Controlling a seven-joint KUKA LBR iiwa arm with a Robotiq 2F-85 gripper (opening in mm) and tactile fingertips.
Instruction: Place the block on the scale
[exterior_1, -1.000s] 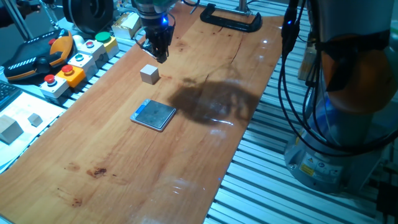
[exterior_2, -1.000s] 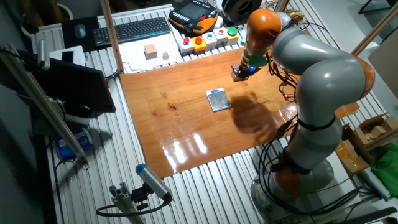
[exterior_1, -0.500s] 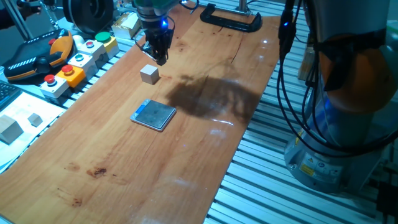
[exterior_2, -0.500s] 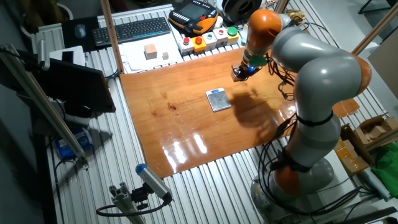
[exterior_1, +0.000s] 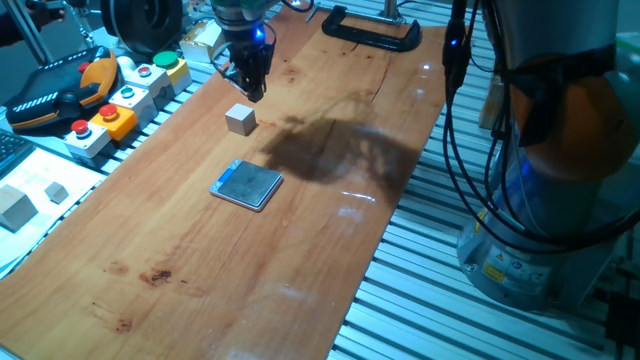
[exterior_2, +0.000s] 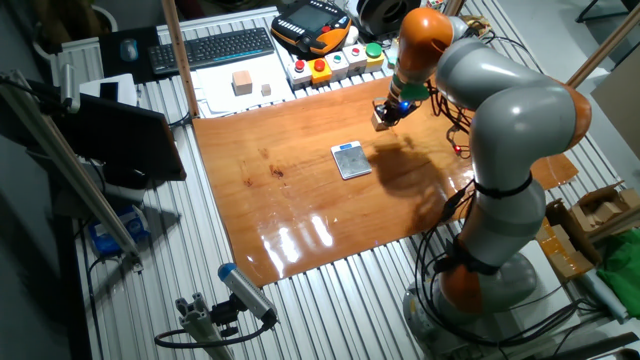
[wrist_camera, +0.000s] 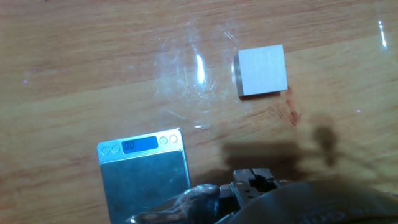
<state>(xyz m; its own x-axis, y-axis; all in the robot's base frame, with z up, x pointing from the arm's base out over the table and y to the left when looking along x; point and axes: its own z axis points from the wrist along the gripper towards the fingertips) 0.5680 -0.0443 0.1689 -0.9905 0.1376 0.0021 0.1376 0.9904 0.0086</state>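
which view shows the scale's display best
The hand view: the scale fills the lower left, its blue lit display facing the camera. One fixed view shows it as a small tilted square. The other fixed view shows only a tiny plate.

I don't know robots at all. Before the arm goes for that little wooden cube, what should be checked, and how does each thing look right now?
1. Small pale wooden cube lying free on the wooden table: ok.
2. Flat square scale with grey-blue plate bare on top: ok.
3. Scale display lit: ok.
4. Gripper above the cube, not touching: ok.
5. Fingers open wide enough: cannot tell.
6. Path from cube to scale unobstructed: ok.
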